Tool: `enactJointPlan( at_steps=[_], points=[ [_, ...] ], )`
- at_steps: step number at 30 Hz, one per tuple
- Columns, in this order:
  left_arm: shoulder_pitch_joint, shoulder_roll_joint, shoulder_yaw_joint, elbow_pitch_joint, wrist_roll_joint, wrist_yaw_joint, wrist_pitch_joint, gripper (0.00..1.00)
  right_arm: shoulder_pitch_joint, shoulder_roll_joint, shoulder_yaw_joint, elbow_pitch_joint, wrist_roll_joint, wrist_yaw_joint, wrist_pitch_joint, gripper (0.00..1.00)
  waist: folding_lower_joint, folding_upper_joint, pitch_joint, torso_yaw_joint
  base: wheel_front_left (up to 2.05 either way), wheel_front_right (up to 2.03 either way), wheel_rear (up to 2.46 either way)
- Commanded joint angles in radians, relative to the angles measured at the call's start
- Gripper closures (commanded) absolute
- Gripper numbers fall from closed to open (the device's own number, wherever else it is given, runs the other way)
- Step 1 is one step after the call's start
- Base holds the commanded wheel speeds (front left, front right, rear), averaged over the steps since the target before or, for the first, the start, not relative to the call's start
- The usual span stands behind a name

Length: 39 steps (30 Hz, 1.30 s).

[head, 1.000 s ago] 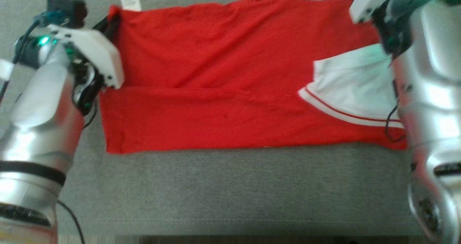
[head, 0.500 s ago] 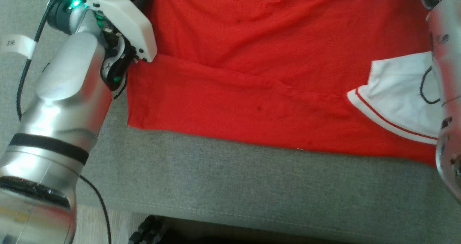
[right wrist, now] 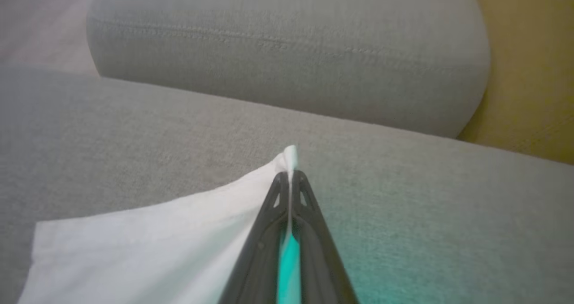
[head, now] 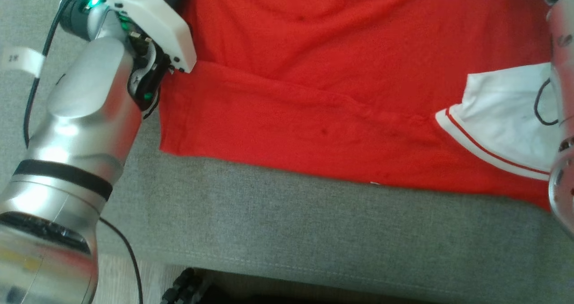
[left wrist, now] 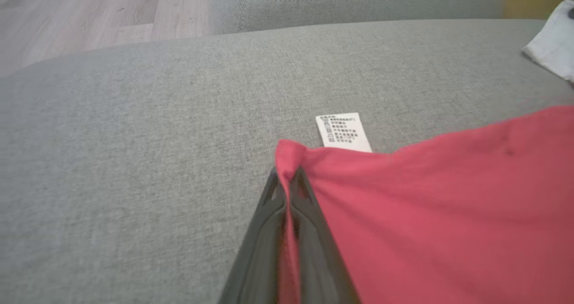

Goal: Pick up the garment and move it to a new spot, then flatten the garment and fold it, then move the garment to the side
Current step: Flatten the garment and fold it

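My right tool [right wrist: 290, 175] has just clamped onto the white corner [right wrist: 179, 232] of the garment [head: 314, 97] — left tool [left wrist: 285, 183] already pinches the red hem [left wrist: 293, 156], so I'd say it's ready to lift.

Red garment [head: 314, 93], grey sofa [head: 314, 232]
White sleeve [head: 506, 111] with a thin red stripe; white label [left wrist: 343, 131], black print.

place: home, living-room look
seat: grey fabric sofa [left wrist: 134, 169], stitched back cushion [right wrist: 287, 62] across top
floor: pale wood planks [left wrist: 67, 12], upper left
backdrop: mustard wall [right wrist: 524, 71], right edge
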Motion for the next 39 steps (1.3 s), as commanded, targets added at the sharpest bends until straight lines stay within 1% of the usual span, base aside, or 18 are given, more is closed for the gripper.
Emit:
enactJointPlan(
  at_steps=[1,4,9,12,15,18,22,23,24,27,33,39],
  points=[
    [-0.041,0.045,0.026,-0.002,-0.005,0.003,-0.019,1.0,-0.013,0.015,-0.007,-0.051,-0.013,0.003,-0.041,1.0,-0.0001,0.0,-0.008,-0.005,0.0,0.0,0.0],
    [-0.053,0.045,0.031,0.013,-0.002,0.009,-0.049,1.0,-0.013,0.015,-0.044,-0.074,-0.034,0.003,-0.124,1.0,-0.0001,0.0,-0.023,-0.013,0.0,0.0,0.0],
    [-0.069,0.052,0.046,0.019,0.011,0.03,-0.085,1.0,-0.021,0.036,-0.093,-0.088,-0.055,0.003,-0.237,1.0,-0.0001,0.0,-0.042,-0.034,0.0,0.0,0.0],
    [-0.065,0.065,0.06,0.015,0.02,0.043,-0.094,1.0,-0.022,0.053,-0.098,-0.073,-0.05,0.003,-0.285,1.0,-0.0001,0.0,-0.054,-0.054,0.0,0.0,0.0],
    [-0.045,0.076,0.079,0.002,0.029,0.056,-0.097,1.0,-0.008,0.069,-0.085,-0.046,-0.02,0.003,-0.331,1.0,-0.0001,0.0,-0.071,-0.077,0.0,0.0,0.0],
    [-0.005,0.093,0.113,-0.05,0.05,0.08,-0.098,1.0,0.025,0.08,-0.065,-0.025,0.036,0.003,-0.383,1.0,-0.0001,0.0,-0.094,-0.099,0.0,0.0,0.0],
    [0.093,0.11,0.159,-0.108,0.078,0.103,-0.098,1.0,0.1,0.09,-0.009,-0.013,0.131,0.003,-0.45,1.0,-0.0001,0.0,-0.139,-0.13,0.0,0.0,0.0],
    [0.122,0.112,0.168,-0.121,0.087,0.107,-0.098,1.0,0.123,0.092,0.011,-0.015,0.156,0.003,-0.463,1.0,-0.0001,0.0,-0.15,-0.138,0.0,0.0,0.0],
    [0.122,0.112,0.168,-0.121,0.087,0.107,-0.098,1.0,0.123,0.092,0.011,-0.015,0.156,0.003,-0.463,1.0,-0.0001,0.0,-0.15,-0.138,0.0,0.0,0.0],
    [0.202,0.119,0.198,-0.155,0.111,0.12,-0.098,1.0,0.203,0.096,0.079,-0.037,0.245,0.003,-0.487,1.0,-0.0001,0.0,-0.183,-0.16,0.0,0.0,0.0],
    [0.359,0.119,0.28,-0.212,0.137,0.145,-0.098,1.0,0.403,0.098,0.195,-0.175,0.439,0.003,-0.496,1.0,-0.0001,0.0,-0.246,-0.201,0.0,0.0,0.0],
    [0.473,0.105,0.346,-0.246,0.171,0.157,-0.098,1.0,0.616,0.083,0.233,-0.354,0.57,0.003,-0.455,1.0,-0.0001,0.0,-0.293,-0.225,0.0,0.0,0.0]
  ],
)
